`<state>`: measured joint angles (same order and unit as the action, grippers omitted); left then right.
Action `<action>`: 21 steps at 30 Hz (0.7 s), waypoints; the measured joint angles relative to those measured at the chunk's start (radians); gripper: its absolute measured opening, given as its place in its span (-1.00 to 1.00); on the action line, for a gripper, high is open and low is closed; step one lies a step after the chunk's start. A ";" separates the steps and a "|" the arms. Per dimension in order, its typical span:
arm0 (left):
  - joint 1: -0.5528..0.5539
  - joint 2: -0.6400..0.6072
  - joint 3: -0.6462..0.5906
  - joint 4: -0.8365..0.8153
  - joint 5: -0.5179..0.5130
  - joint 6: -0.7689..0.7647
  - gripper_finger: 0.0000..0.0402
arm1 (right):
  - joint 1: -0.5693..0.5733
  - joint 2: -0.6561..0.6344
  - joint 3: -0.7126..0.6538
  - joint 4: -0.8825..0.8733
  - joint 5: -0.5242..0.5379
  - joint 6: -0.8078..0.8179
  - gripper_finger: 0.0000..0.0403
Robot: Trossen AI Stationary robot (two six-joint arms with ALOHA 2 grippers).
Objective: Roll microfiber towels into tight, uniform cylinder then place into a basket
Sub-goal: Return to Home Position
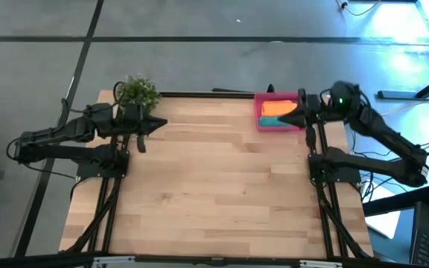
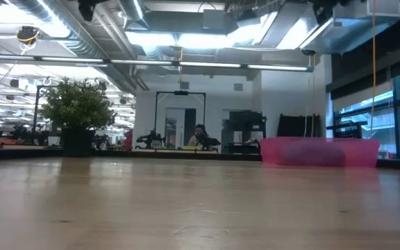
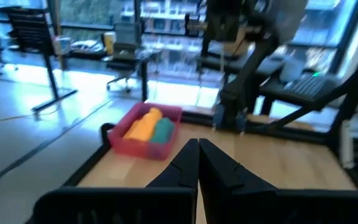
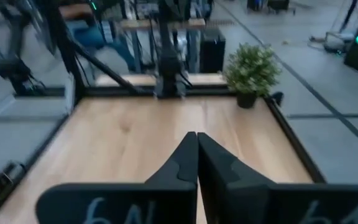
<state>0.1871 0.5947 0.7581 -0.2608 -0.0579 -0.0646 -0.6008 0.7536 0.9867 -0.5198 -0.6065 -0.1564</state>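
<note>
Grey floor (image 1: pixel 199 30) surrounds the wooden table (image 1: pixel 214 186), which carries two items, both near its far edge.

Potted plant (image 1: pixel 136 91): upright at 11 o'clock on the table.

Basket (image 1: pixel 258 112): pinkish-red, at 1 o'clock on the table, well apart from the plant. Both towels lie inside it as rolled cylinders, side by side and touching. The orange towel (image 1: pixel 275 106) is on the 12 o'clock side and the teal towel (image 1: pixel 272 120) on the 6 o'clock side. The left wrist view confirms this: the basket (image 3: pixel 135 149) holds the orange towel (image 3: pixel 142 126) next to the teal towel (image 3: pixel 162 130).

Left gripper (image 1: pixel 162 123): at 10 o'clock, raised off the table, just beside the plant and pointing toward 3 o'clock. Its fingers (image 3: pixel 182 168) meet at the tips and grip nothing.

Right gripper (image 1: pixel 287 117): at 2 o'clock, raised and pointing toward 9 o'clock. In the high view its tip overlaps the basket's 3 o'clock side. Its fingers (image 4: pixel 182 162) are pressed together with nothing between them, and they face the plant (image 4: pixel 252 71) across the bare boards.

Low view: the plant (image 2: pixel 78 111) and the basket (image 2: pixel 318 153) stand on the table top. A person (image 2: pixel 200 135) shows far back in the room, between the two.
</note>
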 joint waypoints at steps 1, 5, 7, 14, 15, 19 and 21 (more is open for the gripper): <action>0.000 -0.026 -0.035 0.031 0.013 -0.010 -1.00 | 0.010 -0.030 -0.049 0.047 0.000 0.032 -0.98; 0.000 -0.124 -0.143 0.071 0.031 -0.058 -1.00 | 0.049 -0.137 -0.219 0.190 -0.001 0.138 -0.98; 0.000 -0.169 -0.196 0.073 0.036 -0.076 -1.00 | 0.068 -0.176 -0.293 0.257 -0.017 0.181 -0.98; 0.000 -0.337 -0.380 0.225 0.082 -0.107 -1.00 | 0.120 -0.261 -0.512 0.490 -0.022 0.265 -0.98; 0.000 -0.364 -0.408 0.244 0.083 -0.097 -1.00 | 0.125 -0.268 -0.538 0.524 -0.021 0.280 -0.98; 0.000 -0.468 -0.520 0.337 0.082 -0.086 -1.00 | 0.146 -0.300 -0.640 0.645 -0.018 0.331 -0.98; 0.000 -0.517 -0.570 0.353 0.082 -0.089 -1.00 | 0.155 -0.315 -0.694 0.721 -0.017 0.358 -0.98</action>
<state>0.1875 0.0780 0.1883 0.0926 0.0244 -0.1534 -0.4457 0.4387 0.2924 0.2014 -0.6231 0.2017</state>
